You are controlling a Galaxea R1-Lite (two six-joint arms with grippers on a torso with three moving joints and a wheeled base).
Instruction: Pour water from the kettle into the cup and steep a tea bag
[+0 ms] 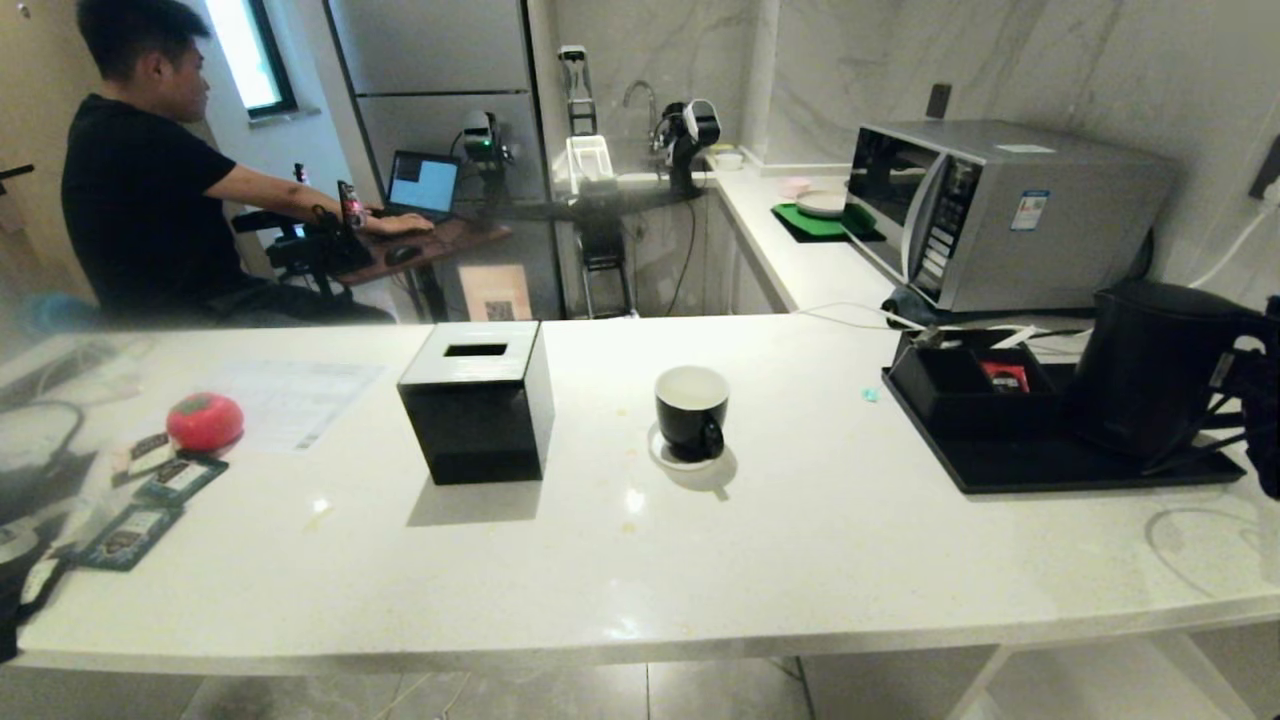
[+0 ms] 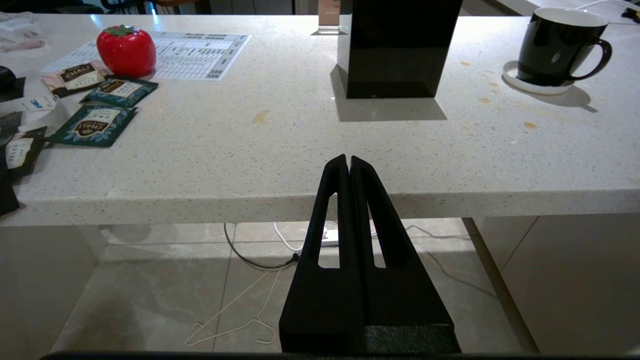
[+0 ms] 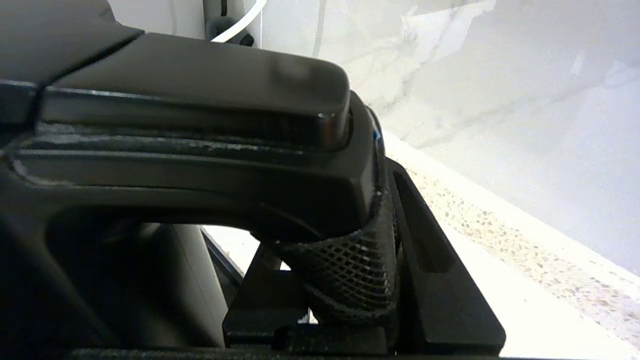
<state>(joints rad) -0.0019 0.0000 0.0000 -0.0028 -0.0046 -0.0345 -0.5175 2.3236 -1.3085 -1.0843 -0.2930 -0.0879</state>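
Two fingers of the right gripper (image 3: 350,280) are clamped on the kettle (image 1: 1150,365) handle, one on each side of its textured grip, so that's a proper grasp on the kettle and not just a touch. In the head view the arm only shows at the far right edge, right beside the handle.

My take on doing this step well: lift straight up first so the base clears the tray (image 1: 1050,470) lip, keep the kettle level while carrying it left, and only tip once the spout is over the cup (image 1: 692,412). Slow tilt, because the cup is small and a full kettle will want to swing on that grip.

Kettle is matte black, tall, flat lid, big loop handle, standing on the black tray at the right end of the counter (image 1: 800,560), in front of the microwave (image 1: 1000,210). Cup is glossy black with a white inside, on a little white coaster mid-counter, well apart from the kettle, handle facing the robot.

Left gripper (image 2: 349,162) is parked below the counter edge, fingers pressed together, holding nothing.
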